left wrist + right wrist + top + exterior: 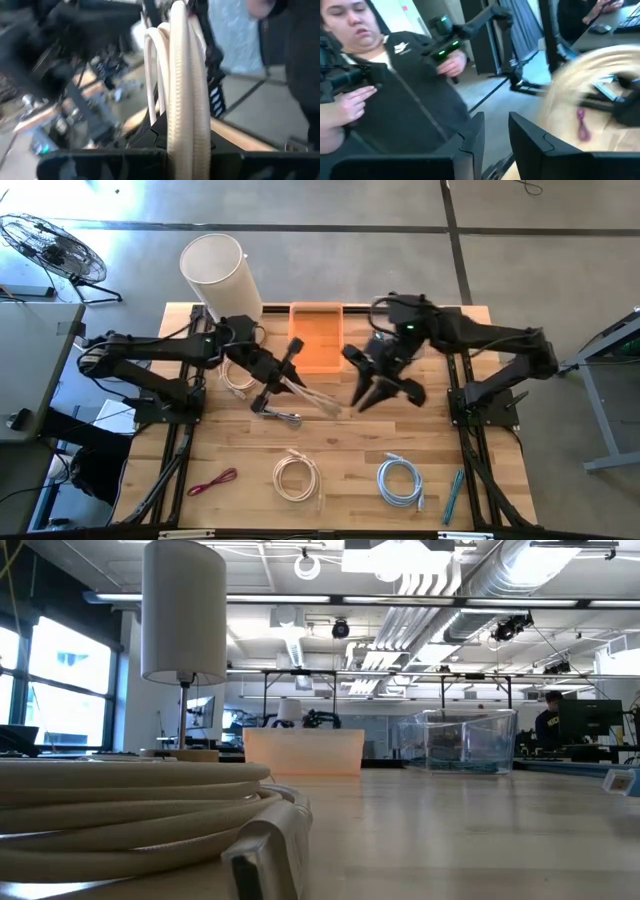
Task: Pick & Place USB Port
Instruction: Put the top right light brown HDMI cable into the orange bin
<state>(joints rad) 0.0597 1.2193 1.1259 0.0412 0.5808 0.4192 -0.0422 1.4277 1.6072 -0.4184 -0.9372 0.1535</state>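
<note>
Left gripper (268,383) clamped on cream cable (305,390), lengthwise toward right gripper (378,386).

At lower left I see a cream cable coil (130,815) on the desk (480,830); behind it a white cylinder (183,610) and orange bin (303,752).

I see the counter (340,450) as pale wood planks with a smooth, light sheen. The cream cable (181,85) in my left pincer (268,402) looks like woven fabric. The orange tray (316,345) seems smooth plastic, the white cylinder (222,275) matt.
</note>
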